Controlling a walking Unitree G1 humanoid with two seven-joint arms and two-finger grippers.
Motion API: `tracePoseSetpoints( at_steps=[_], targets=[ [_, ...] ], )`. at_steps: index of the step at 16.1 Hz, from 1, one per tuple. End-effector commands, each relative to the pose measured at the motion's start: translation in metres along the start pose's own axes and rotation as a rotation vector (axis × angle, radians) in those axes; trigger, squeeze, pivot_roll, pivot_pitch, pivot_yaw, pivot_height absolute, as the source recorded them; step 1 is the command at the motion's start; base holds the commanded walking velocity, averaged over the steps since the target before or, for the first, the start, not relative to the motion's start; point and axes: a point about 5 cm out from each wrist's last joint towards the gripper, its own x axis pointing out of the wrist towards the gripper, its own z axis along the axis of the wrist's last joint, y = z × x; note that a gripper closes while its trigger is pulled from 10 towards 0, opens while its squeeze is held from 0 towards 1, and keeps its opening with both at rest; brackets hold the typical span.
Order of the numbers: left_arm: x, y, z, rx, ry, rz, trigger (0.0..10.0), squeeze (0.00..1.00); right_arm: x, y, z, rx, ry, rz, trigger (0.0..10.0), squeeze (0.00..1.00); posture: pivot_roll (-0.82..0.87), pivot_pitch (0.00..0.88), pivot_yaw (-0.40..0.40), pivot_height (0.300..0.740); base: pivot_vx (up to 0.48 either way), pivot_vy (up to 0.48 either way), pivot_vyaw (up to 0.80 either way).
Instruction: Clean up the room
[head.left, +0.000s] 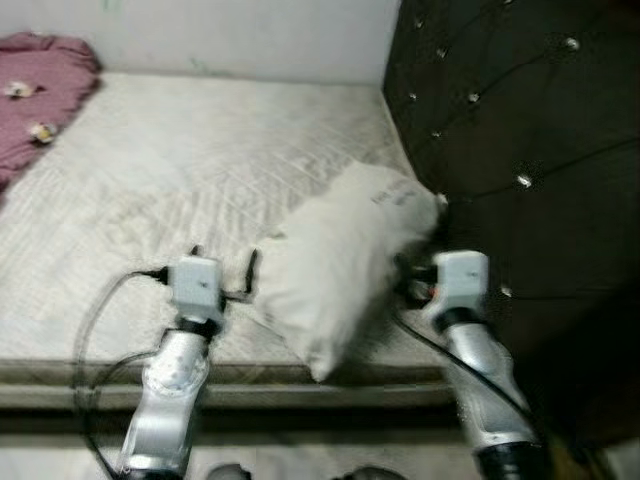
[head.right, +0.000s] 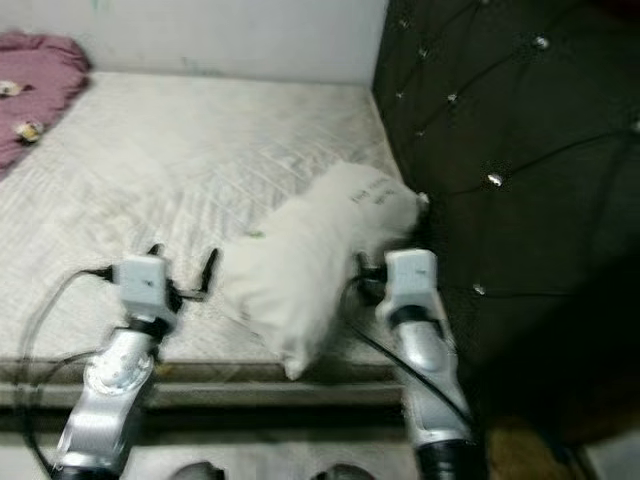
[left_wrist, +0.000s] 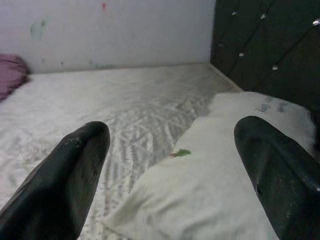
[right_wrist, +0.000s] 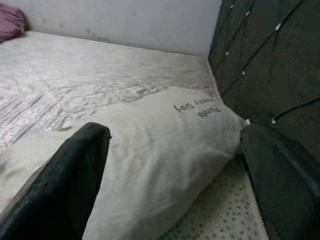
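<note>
A white pillow (head.left: 345, 260) with small dark lettering lies slanted on the near right corner of the bed, one end against the dark headboard (head.left: 520, 150) and the other overhanging the mattress edge. My left gripper (head.left: 224, 256) hovers open just left of the pillow, its fingers (left_wrist: 75, 170) spread wide with the pillow's near end in front of them. On the pillow's right side, by the headboard, my right gripper (right_wrist: 175, 137) is also open, with the pillow lying ahead between its spread fingers (right_wrist: 75, 170). Neither gripper holds anything.
The bed's pale quilted mattress (head.left: 180, 160) stretches back to a white wall (head.left: 240, 30). A pink blanket (head.left: 40, 90) is bunched at the far left corner. The tufted dark headboard closes off the right side. The mattress front edge (head.left: 260, 385) runs just under my arms.
</note>
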Motion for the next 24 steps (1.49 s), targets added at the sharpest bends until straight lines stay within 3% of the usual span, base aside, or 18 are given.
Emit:
tracePoseSetpoints(
  at_steps=[1,15,24],
  targets=[
    [0.0002,-0.0054,0.0000,-0.016,-0.003,-0.022,10.0,0.00,-0.0006,-0.0066,0.0018,-0.013,-0.005,-0.015,10.0,0.00,-0.06,0.000,-0.020,0.740,0.000,0.000,0.00],
    [-0.0017,-0.0082,0.0021,-0.038,-0.019,-0.069,10.0,0.00,-0.0032,-0.0048,-0.0006,-0.014,0.005,0.008,10.0,0.00,-0.06,0.000,-0.018,0.740,0.000,0.000,0.12],
    [-0.0017,-0.0098,0.0029,-0.046,-0.025,-0.083,10.0,0.00,-0.0025,-0.0052,-0.0009,-0.013,0.008,0.008,10.0,0.00,-0.06,0.000,-0.019,0.740,0.278,0.000,0.00]
  ],
)
